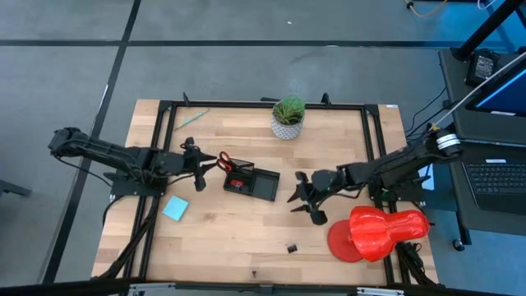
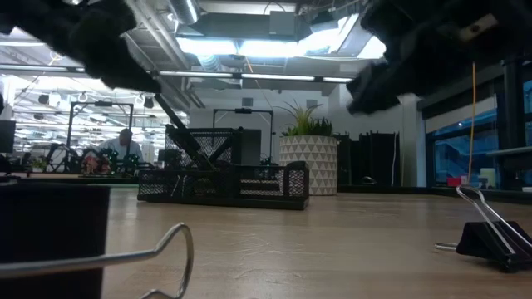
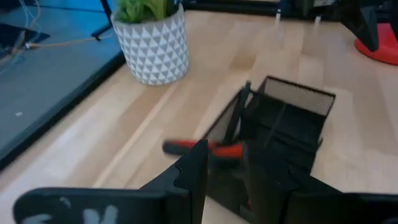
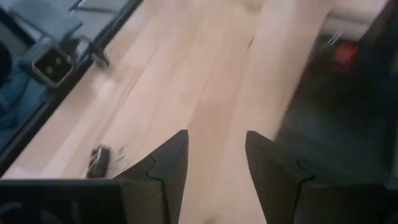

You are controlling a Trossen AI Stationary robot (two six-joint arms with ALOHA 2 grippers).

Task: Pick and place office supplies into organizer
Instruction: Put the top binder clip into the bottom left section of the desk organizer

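The black mesh organizer (image 1: pixel 256 184) sits mid-table. Red-handled scissors (image 1: pixel 223 160) lie at its left end, their handles (image 3: pixel 186 147) sticking out past its wall. My left gripper (image 1: pixel 197 171) hovers open just left of them, and its fingers (image 3: pixel 198 171) touch nothing. My right gripper (image 1: pixel 301 199) stands open to the right of the organizer, above bare wood (image 4: pixel 214 112). A light blue notepad (image 1: pixel 175 208) lies flat near the left arm. A black clip (image 1: pixel 291 247) lies toward the near edge, and a green pencil (image 1: pixel 196 117) lies at the far left.
A potted plant (image 1: pixel 288 117) stands at the far edge, behind the organizer. A large red plastic object (image 1: pixel 378 232) sits at the near right, beside the right arm. Another binder clip (image 2: pixel 490 239) lies close to the low camera. Free wood lies between the organizer and the near edge.
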